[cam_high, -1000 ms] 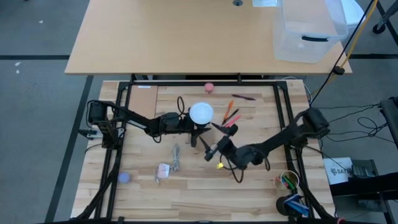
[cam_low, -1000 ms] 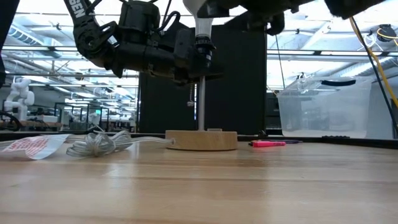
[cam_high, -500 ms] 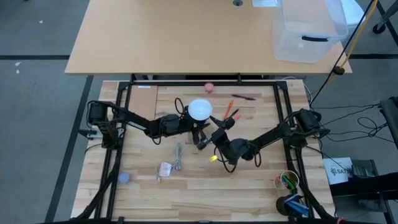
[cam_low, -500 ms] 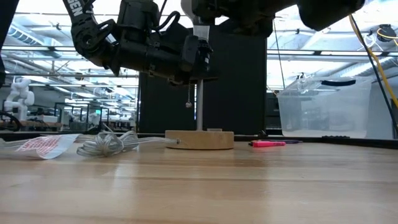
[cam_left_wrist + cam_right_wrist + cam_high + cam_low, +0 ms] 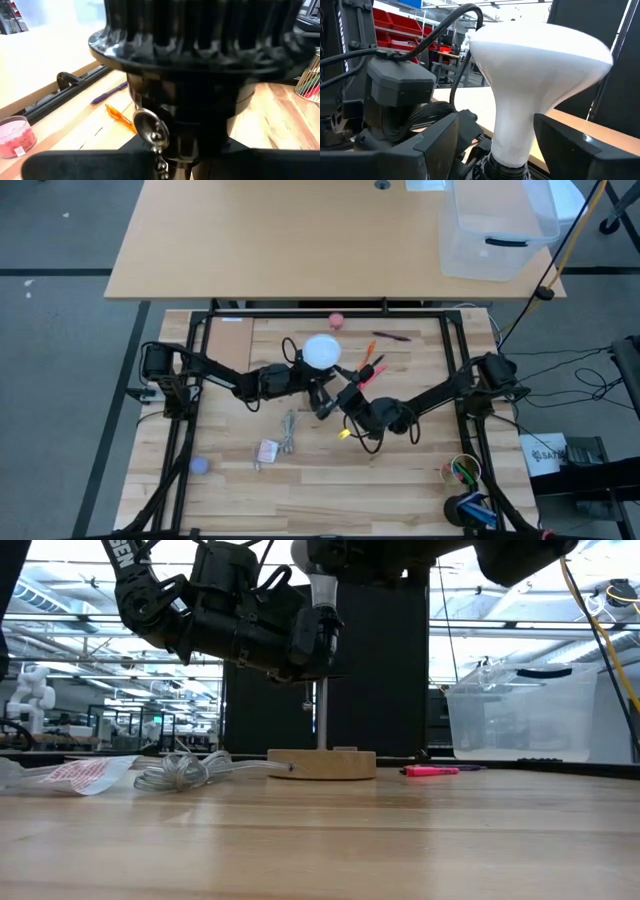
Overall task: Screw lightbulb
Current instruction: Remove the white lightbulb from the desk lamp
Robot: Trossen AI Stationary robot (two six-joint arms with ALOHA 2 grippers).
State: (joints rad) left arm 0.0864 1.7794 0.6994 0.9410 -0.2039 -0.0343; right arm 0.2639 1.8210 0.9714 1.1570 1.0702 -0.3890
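I am looking at one lightbulb (image 5: pixel 322 351) standing upright, screw base down, in the black socket at the top of a thin post (image 5: pixel 322 715). The post is rising from one round wooden disc (image 5: pixel 321 763) resting on the bench (image 5: pixel 400 470).

I am seeing two arms meeting at the bulb. The left hand (image 5: pixel 313 384) is sitting at the socket just below the bulb's neck, its fingers narrowed around the black socket; the left wrist view is filling with that socket and its small metal pull chain (image 5: pixel 151 131). The right hand (image 5: pixel 495 145) is sitting at the bulb's neck with one dark finger (image 5: pixel 437 142) on each side. I cannot tell whether those fingers are touching the white neck or standing just clear of it.

On the bench I am counting one pink candle in a glass jar, one coiled grey cable (image 5: pixel 190 771), one pink marker (image 5: pixel 432 771) and one cup of pens (image 5: pixel 464 471). One clear plastic bin (image 5: pixel 497 225) is standing on the far table.
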